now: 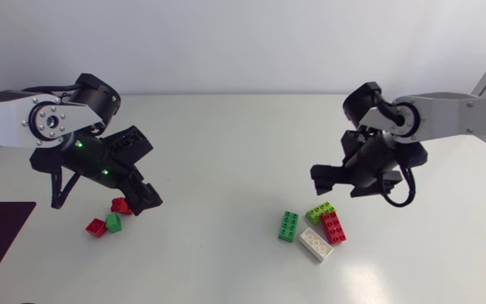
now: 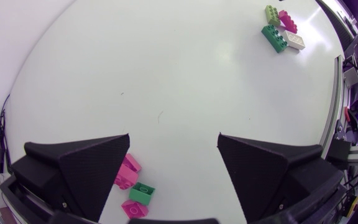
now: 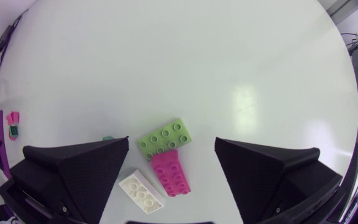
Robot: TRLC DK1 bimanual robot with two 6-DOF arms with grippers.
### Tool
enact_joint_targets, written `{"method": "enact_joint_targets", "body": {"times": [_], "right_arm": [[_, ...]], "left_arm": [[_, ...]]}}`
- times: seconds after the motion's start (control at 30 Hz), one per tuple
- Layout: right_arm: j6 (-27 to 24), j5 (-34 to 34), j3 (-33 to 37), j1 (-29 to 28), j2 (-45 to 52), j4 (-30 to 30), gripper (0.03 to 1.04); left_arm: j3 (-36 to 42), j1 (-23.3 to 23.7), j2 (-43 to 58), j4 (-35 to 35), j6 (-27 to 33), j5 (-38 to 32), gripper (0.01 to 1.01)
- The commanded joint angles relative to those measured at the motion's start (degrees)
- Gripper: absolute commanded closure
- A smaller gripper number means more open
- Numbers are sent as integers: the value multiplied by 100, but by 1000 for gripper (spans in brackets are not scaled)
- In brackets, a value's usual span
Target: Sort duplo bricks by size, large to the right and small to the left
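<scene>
Left gripper [image 2: 174, 140] hangs low over the table [image 1: 226, 143], fingers spread wide and empty. From above, three small square bricks lie at its 8 o'clock: small red brick [image 1: 121, 205] nearest, small green brick [image 1: 113, 222], and second small red brick [image 1: 96, 226]. Right gripper [image 3: 171, 142] is likewise spread and holds nothing. At its 7 o'clock the long bricks bunch together: lime brick [image 1: 320, 212], long red brick [image 1: 333, 227], and white brick [image 1: 315, 244], with dark green brick [image 1: 288, 225] just beside them at 8 o'clock.

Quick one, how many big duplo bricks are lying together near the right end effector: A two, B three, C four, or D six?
C: the head view shows four grouped there, a dark green brick, a lime brick, a red brick and a white brick.
</scene>
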Motion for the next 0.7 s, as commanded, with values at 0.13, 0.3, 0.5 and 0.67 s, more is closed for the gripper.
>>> {"method": "enact_joint_targets", "body": {"times": [0.13, 0.3, 0.5, 0.67], "right_arm": [[286, 47, 748, -519, -397, -134, 59], [304, 328, 959, -545, -634, -195, 59], [348, 706, 1187, -422, -1223, -195, 59], [436, 1101, 1082, -405, -1856, -125, 59]], "left_arm": [[282, 0, -257, 44, -649, -8, 48], [545, 194, -486, 193, -1265, -570, 48], [686, 211, -1119, 237, -1933, -1388, 48], [589, 211, -1743, 255, -2188, -2064, 48]]}}
